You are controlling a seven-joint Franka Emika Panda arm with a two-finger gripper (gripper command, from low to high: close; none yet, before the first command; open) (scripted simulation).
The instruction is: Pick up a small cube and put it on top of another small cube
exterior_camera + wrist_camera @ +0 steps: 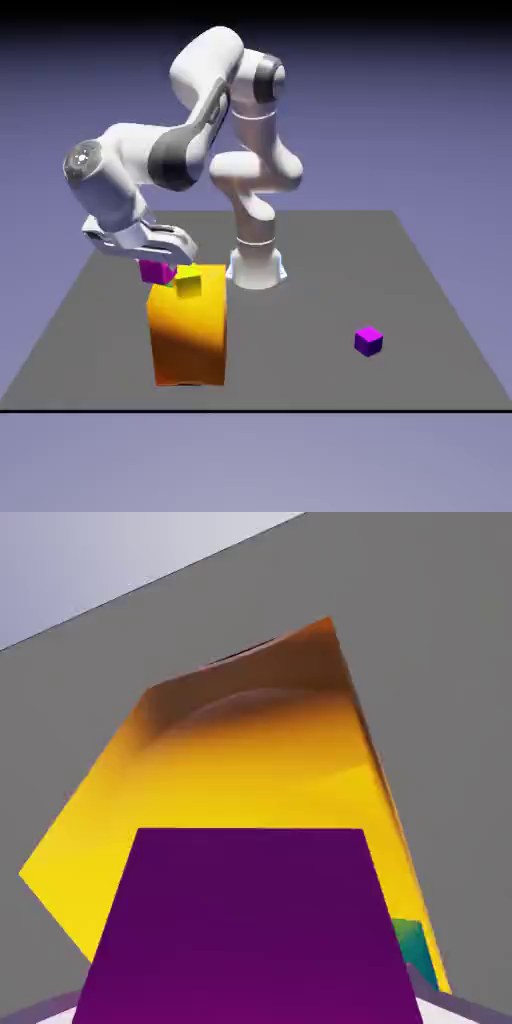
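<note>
Exterior view: magenta cube (157,272) was off the surface (300,355), beside the yellow cube (188,282).
Jaws: clenched on the magenta cube.
Teal cube: partly hidden in the hand view (417,952), apparently on the orange block (190,340).
Done: pick and lift.
Left: alignment, lowering onto the teal cube, release; no stack was confirmed.
Count: one magenta, one teal, one yellow, one purple cube (369,341); one orange block.
</note>
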